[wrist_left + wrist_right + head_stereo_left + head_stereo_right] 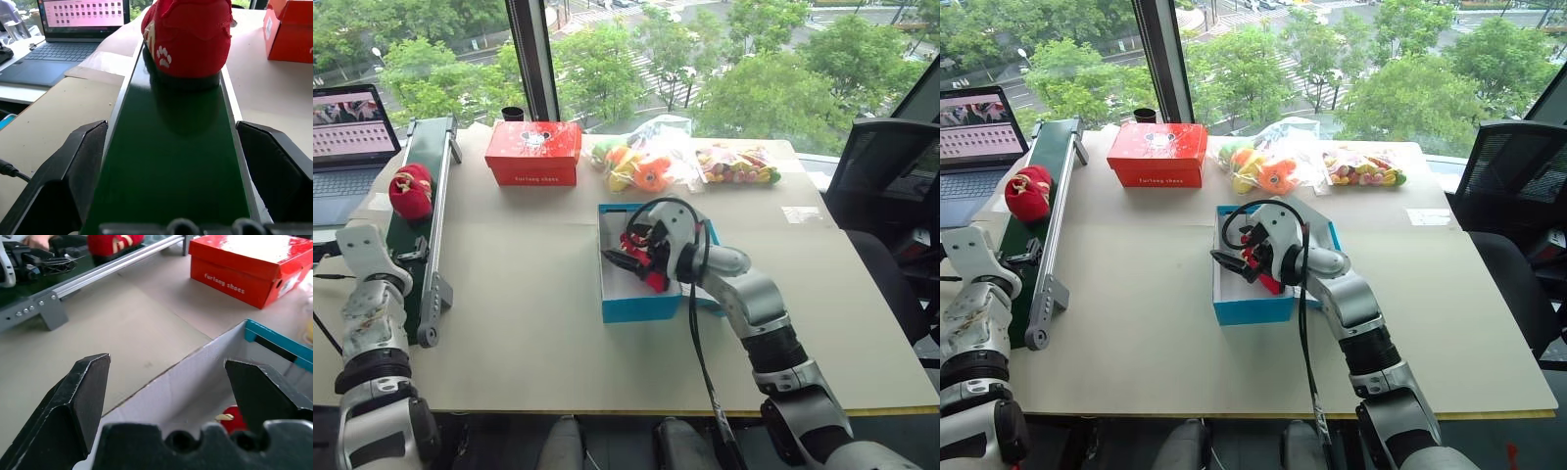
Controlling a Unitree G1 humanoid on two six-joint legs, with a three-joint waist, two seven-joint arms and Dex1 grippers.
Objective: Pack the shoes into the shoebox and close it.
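Looking like an office used as a robot test room: sitting by tall windows (607,49) high over treetops and streets (an upper floor), with a plain beige worktable (529,323), an open laptop (347,132), a black mesh office chair (881,166) and a small green conveyor belt (423,211).
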